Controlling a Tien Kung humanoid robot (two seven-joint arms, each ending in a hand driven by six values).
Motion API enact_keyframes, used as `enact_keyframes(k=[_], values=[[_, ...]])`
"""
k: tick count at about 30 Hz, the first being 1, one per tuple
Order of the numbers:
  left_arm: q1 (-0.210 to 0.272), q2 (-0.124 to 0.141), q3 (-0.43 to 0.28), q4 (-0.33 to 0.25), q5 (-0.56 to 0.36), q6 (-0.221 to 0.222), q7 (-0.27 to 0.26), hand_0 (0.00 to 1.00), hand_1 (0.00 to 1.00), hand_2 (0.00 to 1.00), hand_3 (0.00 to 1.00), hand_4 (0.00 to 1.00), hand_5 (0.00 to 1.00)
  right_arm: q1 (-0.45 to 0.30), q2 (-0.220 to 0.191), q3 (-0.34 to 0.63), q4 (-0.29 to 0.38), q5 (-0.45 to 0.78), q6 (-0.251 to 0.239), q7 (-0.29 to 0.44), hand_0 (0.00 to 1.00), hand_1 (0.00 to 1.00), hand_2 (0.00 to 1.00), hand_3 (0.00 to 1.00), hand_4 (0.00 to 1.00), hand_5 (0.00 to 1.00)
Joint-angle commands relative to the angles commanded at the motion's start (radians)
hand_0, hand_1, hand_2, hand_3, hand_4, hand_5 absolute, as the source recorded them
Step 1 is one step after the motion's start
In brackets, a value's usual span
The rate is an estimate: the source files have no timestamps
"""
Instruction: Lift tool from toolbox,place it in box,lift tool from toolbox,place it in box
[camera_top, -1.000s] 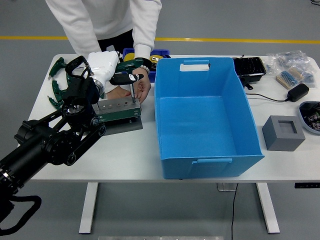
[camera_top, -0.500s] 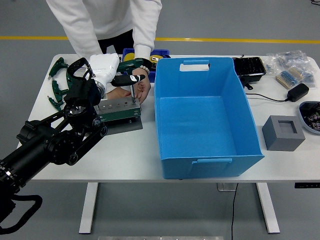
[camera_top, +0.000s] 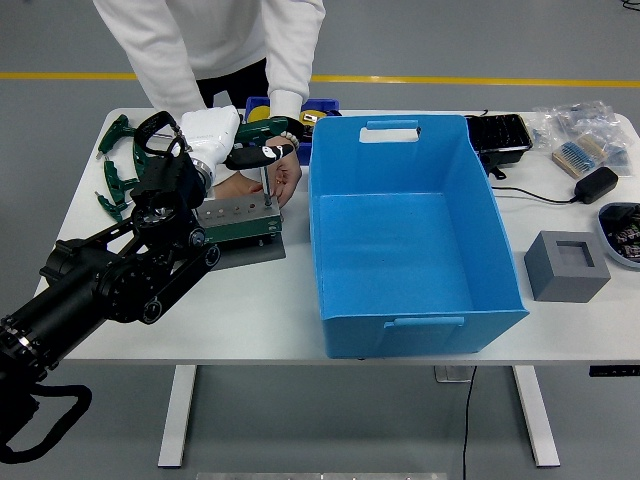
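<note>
A white table stands on a smooth grey floor. A yellow line runs across the floor behind the table, parallel to its far edge. Two white legs hold the table up, and a black cable hangs down beneath it. The light is even, with soft shadows.

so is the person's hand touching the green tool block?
Touching. Head view: the person's hand rests against the green tool block's top edge, beside the upright screwdriver.
</note>
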Motion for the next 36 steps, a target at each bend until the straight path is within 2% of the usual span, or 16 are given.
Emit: enact_keyframes(k=[1,6,7,12,13,18,19,22,24,25,36], values=[[0.0,0.0,0.0,0.001,-0.004,-0.002,0.0,0.227,0.138,0.199,0.324,0.998,0.955,0.0,0.0,0.0,0.0,0.0,0.0,0.0,0.695,0.667,0.752,0.597,0.818,0.752],[-0.002,-0.001,-0.002,0.008,-0.013,-0.014,0.0,0.227,0.138,0.199,0.324,0.998,0.955,0.0,0.0,0.001,0.0,-0.002,0.0,0.0,0.695,0.667,0.752,0.597,0.818,0.752],[-0.002,-0.001,-0.002,0.01,-0.013,-0.015,0.001,0.198,0.083,0.142,0.257,0.998,0.962,0.0,0.0,0.001,0.0,-0.003,0.0,0.0,0.695,0.665,0.752,0.596,0.818,0.752],[-0.003,-0.003,-0.003,0.026,-0.021,-0.013,0.0,0.198,0.083,0.142,0.257,0.998,0.962,0.0,0.0,0.002,0.0,-0.006,0.0,-0.001,0.695,0.665,0.752,0.596,0.818,0.752],[-0.003,-0.003,-0.002,0.029,-0.022,-0.012,0.0,0.18,0.06,0.114,0.198,0.998,0.962,0.0,0.0,0.002,0.0,-0.006,0.0,-0.001,0.696,0.666,0.753,0.596,0.817,0.752],[-0.004,-0.005,-0.002,0.048,-0.022,-0.001,-0.004,0.18,0.06,0.114,0.198,0.998,0.962,0.001,0.0,0.003,0.001,-0.006,0.0,-0.001,0.696,0.666,0.753,0.596,0.817,0.752],[-0.005,-0.006,-0.001,0.05,-0.023,0.0,-0.006,0.176,0.046,0.095,0.128,0.998,0.968,0.002,0.0,0.002,0.001,-0.005,0.0,-0.001,0.694,0.665,0.752,0.596,0.817,0.752],[-0.005,-0.007,0.001,0.056,-0.025,0.007,-0.013,0.176,0.046,0.095,0.128,0.998,0.968,0.002,-0.001,0.003,0.001,-0.006,-0.001,-0.001,0.694,0.665,0.752,0.596,0.817,0.752],[-0.006,-0.008,0.004,0.059,-0.028,0.016,-0.019,0.176,0.046,0.095,0.128,0.998,0.968,0.003,-0.001,0.003,0.001,-0.008,-0.001,-0.001,0.694,0.665,0.752,0.596,0.817,0.752],[-0.006,-0.008,0.005,0.06,-0.029,0.021,-0.022,0.179,0.032,0.075,0.089,0.998,0.945,0.003,-0.001,0.004,0.001,-0.009,-0.001,-0.001,0.694,0.664,0.751,0.595,0.817,0.751],[-0.007,-0.002,0.009,0.055,-0.047,0.073,-0.097,0.179,0.03,0.065,0.074,0.987,0.931,0.003,-0.002,0.008,0.001,-0.014,-0.002,-0.002,0.694,0.662,0.75,0.595,0.818,0.752]])
